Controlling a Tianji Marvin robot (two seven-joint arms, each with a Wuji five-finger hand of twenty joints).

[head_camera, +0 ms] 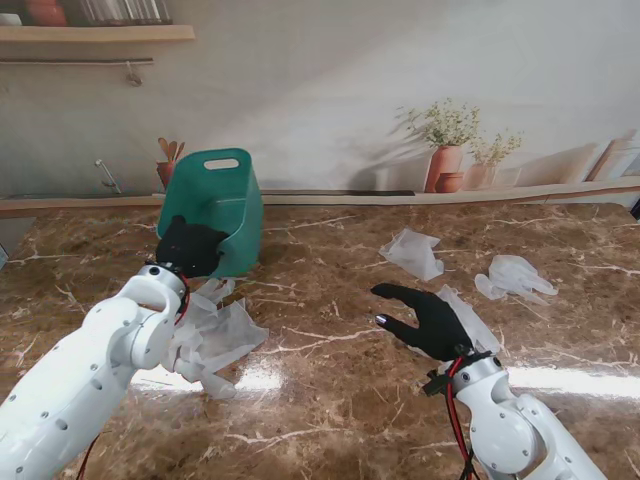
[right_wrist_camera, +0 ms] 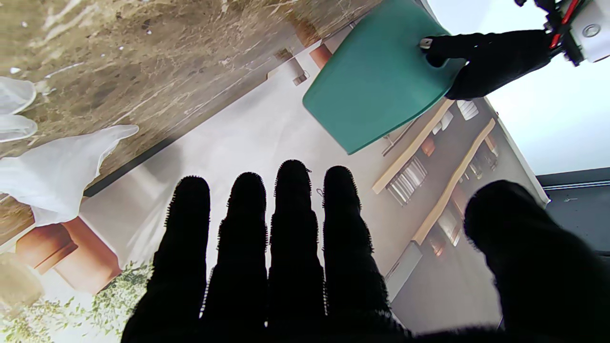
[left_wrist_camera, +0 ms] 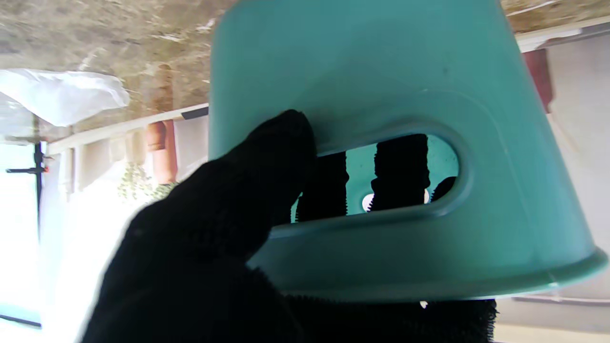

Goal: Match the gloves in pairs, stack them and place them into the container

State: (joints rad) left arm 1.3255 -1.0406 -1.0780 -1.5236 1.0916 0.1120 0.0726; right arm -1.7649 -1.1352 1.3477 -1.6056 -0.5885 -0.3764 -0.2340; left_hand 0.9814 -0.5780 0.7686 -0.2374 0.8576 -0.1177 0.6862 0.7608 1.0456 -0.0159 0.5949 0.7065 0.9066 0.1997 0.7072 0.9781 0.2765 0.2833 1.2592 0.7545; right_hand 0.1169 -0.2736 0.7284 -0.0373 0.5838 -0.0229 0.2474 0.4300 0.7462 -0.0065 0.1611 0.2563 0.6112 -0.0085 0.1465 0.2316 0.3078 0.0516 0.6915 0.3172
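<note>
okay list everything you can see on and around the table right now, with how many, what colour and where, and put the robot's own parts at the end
container: one, green, with handle slots, far left of the table, tilted, gripped at its near wall.
gloves by the left arm: a heap, translucent white, count unclear, near left of the table.
glove: one, translucent white, right of centre, far side.
glove: one, translucent white, far right.
glove: one, translucent white, partly hidden behind the right hand.
table: one, brown marble.
left hand: black, shut on the container, fingers over its rim.
right hand: black, open, fingers spread, holding nothing, over the table right of centre.
</note>
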